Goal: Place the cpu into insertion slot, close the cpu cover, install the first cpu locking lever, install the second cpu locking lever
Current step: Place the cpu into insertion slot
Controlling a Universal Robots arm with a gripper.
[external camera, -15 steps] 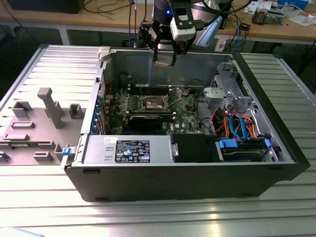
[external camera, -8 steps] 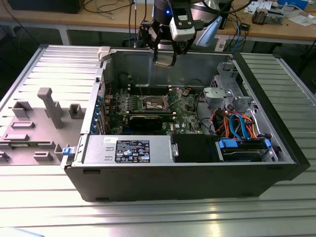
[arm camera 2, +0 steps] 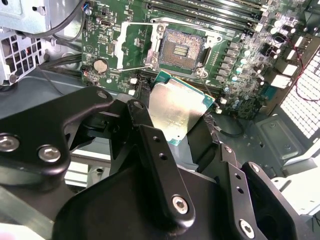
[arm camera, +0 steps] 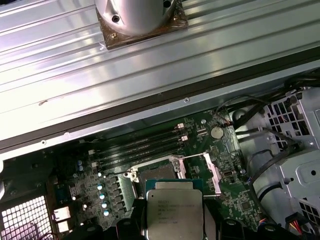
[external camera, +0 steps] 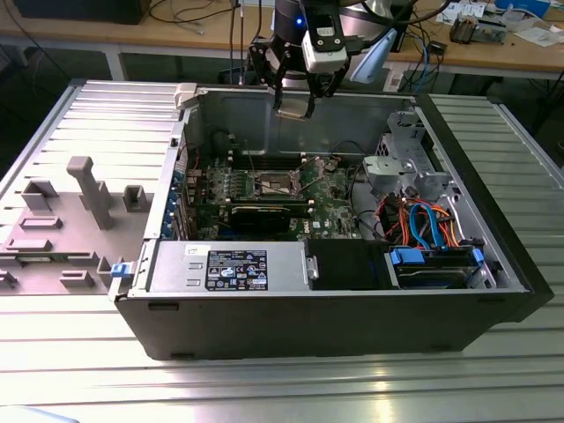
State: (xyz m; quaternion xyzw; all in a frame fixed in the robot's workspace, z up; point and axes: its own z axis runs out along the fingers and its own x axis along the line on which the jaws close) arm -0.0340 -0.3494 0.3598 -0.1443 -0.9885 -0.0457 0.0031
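In the exterior view my gripper (external camera: 295,106) hangs above the far wall of the open computer case, shut on the cpu (external camera: 293,107). The cpu (arm camera 2: 177,112) is a flat silver square with a green edge, clamped between the black fingers (arm camera 2: 142,117) in both wrist views. Below it on the green motherboard (arm camera 2: 235,60) lies the insertion slot (arm camera 2: 181,49), bare, its contact field showing. The cpu cover (arm camera 2: 131,46) stands swung open beside the slot. In the first wrist view the cpu (arm camera: 173,210) hides part of the insertion slot (arm camera: 157,172). In the exterior view the slot (external camera: 280,183) lies well below the gripper.
A power supply (external camera: 233,267) with a label lies along the case's near side, and a drive bay (external camera: 432,264) with blue parts and orange and blue cables (external camera: 423,220) is on the exterior view's right. Memory slots (arm camera 2: 220,15) run beside the socket. A grey fixture tray (external camera: 79,203) lies outside the case.
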